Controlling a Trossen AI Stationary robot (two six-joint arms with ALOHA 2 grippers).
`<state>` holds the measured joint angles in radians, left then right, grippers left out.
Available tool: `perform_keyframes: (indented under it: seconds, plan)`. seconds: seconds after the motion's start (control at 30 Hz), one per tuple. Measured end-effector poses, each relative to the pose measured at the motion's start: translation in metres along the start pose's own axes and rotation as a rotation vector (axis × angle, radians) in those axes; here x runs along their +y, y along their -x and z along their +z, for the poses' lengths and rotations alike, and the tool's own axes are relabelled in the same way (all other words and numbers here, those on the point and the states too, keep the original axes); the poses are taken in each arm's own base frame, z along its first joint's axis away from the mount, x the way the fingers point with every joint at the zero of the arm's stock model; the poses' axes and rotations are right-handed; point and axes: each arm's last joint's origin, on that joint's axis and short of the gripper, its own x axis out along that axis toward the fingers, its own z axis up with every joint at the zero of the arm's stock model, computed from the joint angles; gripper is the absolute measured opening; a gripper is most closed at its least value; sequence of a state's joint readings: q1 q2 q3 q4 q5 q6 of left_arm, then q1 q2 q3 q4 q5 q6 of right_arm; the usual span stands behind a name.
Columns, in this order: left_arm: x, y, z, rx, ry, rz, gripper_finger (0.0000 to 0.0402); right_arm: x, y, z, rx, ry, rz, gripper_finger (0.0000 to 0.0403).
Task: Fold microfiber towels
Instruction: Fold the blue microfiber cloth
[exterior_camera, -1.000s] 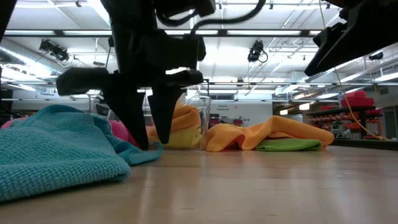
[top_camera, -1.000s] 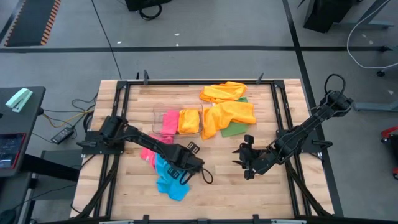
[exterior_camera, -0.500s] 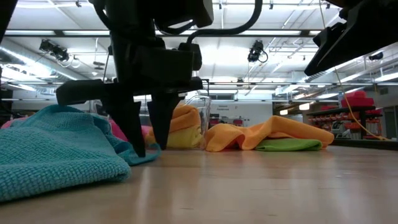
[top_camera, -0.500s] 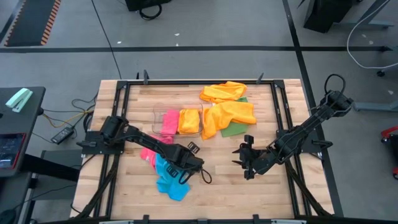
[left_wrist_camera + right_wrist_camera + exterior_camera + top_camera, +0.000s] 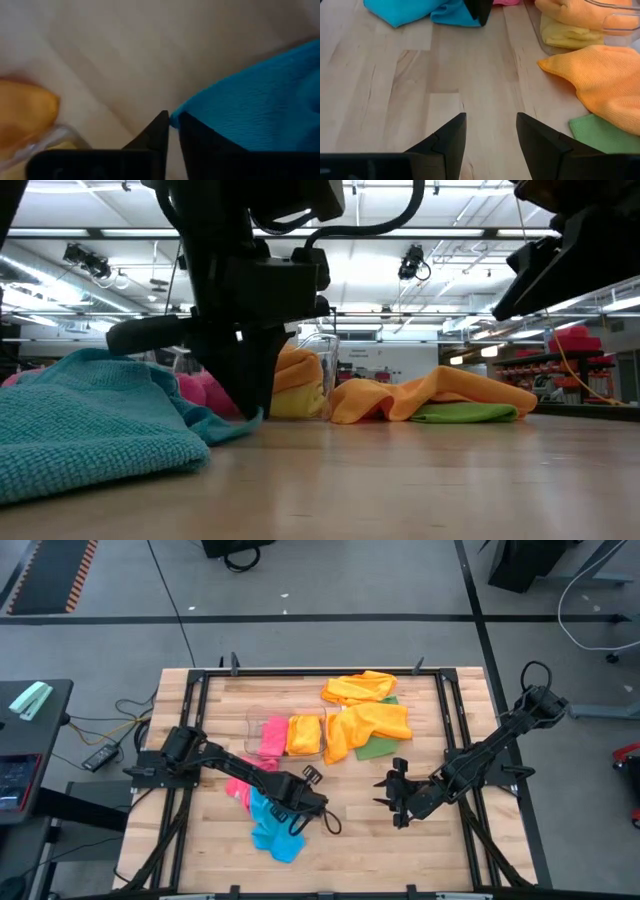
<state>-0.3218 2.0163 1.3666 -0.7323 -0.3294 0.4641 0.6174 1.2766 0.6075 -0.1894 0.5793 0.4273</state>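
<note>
Item: crumpled blue microfiber towel, bench at seven o'clock from centre.

Left gripper – jaws pinched nearly shut on the towel's corner, as the left wrist view alone shows.

Right gripper – waiting at four o'clock, jaws parted, empty.

Step, by judgement: grasp made – next, lifting the corner and spreading it flat.

Low and high views show a pink cloth behind.
</note>
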Motion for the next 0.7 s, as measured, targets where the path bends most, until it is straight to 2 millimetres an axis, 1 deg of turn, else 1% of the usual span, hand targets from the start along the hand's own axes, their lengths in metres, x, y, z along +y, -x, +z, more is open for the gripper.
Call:
perform_keyframes:
  seconds: [0.07,0.1,0.2,0.33,0.53,0.7]
  plan:
    - [0.0,0.0,0.0,0.008,-0.001,0.018,0.0018,0.0,0.0,0.0,-0.004,0.009,0.002,0.0182]
    - [0.0,0.0,0.0,0.011,0.001,0.021,0.0012,0.0,0.0,0.001,-0.008,0.007,0.003,0.0182]
    - [0.004,0.005,0.003,0.012,0.013,0.055,0.0011,0.001,0.0,0.002,-0.016,0.01,0.007,0.0182]
    - [0.014,0.017,0.011,-0.006,0.031,0.103,0.0007,0.001,0.0,0.002,-0.019,0.021,0.008,0.0182]
    - [0.033,0.045,0.022,-0.014,0.107,0.206,0.0008,0.002,0.0,0.005,-0.046,0.0,0.02,0.0182]
    - [0.052,0.073,0.031,-0.042,0.171,0.29,0.0007,0.003,0.0,0.007,-0.063,-0.015,0.028,0.0182]
